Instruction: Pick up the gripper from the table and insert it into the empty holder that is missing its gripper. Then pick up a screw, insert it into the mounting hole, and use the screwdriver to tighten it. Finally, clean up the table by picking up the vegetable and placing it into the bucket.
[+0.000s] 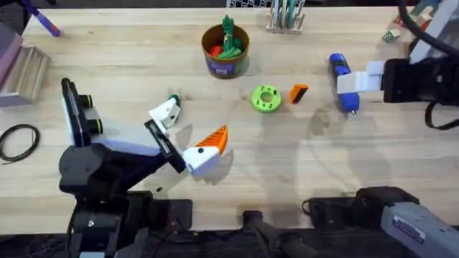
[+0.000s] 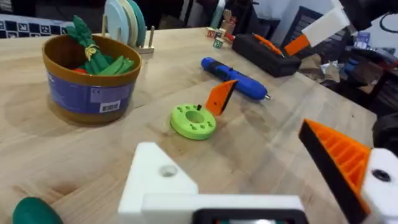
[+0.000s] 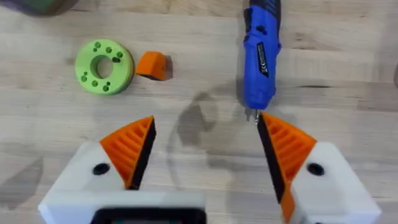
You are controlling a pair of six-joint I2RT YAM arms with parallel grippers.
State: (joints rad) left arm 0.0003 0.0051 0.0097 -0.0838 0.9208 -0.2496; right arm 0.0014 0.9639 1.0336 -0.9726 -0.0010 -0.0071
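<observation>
Two grippers are at work here, and we judge the first step to be in hand: the loose orange gripper finger (image 1: 298,93) is not yet picked up. It lies on the counter toward the far edge, just beside the green disc (image 1: 266,98), with the blue screwdriver (image 1: 343,80) near it toward the right edge. The bucket (image 1: 226,50) stands by the far edge with the green vegetable (image 1: 229,37) already inside.

Our left gripper (image 1: 188,136) sits near the middle of the counter, toward the near edge, the arm stretched low from its base. One side carries an orange pad; the other is the bare white holder (image 2: 160,180), so its jaws stand apart.

Our right gripper (image 3: 205,155) reaches in from the right edge and hovers over the screwdriver's tip, its two orange pads wide apart and holding nothing.

Next, we think, the right gripper must shift toward the disc, come down over the orange finger, and close on it cleanly without nudging the disc.
</observation>
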